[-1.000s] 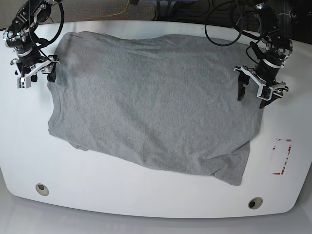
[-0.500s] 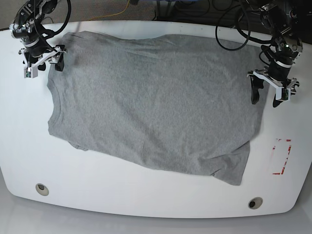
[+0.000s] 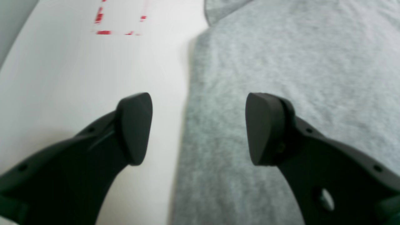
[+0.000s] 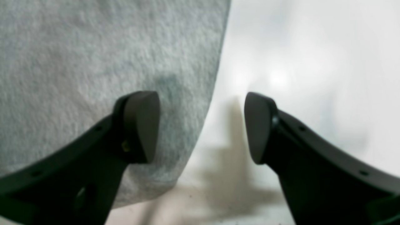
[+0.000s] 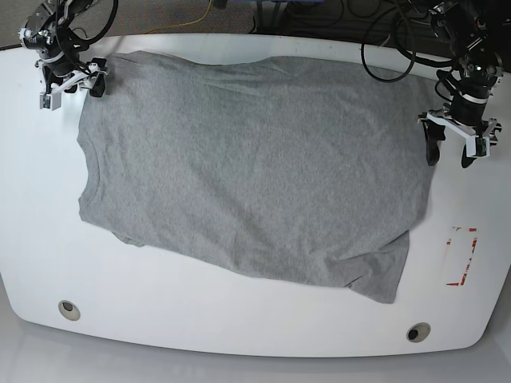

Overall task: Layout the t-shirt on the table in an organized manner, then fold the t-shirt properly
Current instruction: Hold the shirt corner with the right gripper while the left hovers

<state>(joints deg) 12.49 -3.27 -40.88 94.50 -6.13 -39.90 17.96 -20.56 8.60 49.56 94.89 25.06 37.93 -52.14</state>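
Item: the t-shirt, heather-grey, was found spread flat across the middle of the white desk, plain side up with no lettering to be seen, its lower edge running askew towards the near right. The left gripper was seen above the desk at the shirt's right-hand edge in the base view, jaws held wide with nothing between them; in the left wrist view one finger was placed over bare desk and the other over grey cloth, with the red outline mark visible beyond. The right gripper was seen at the far left corner of the shirt, jaws likewise held wide and empty; in the right wrist view one finger was set over the fabric and the other over the glossy surface. Two small round holes were noted along the near edge of the desk
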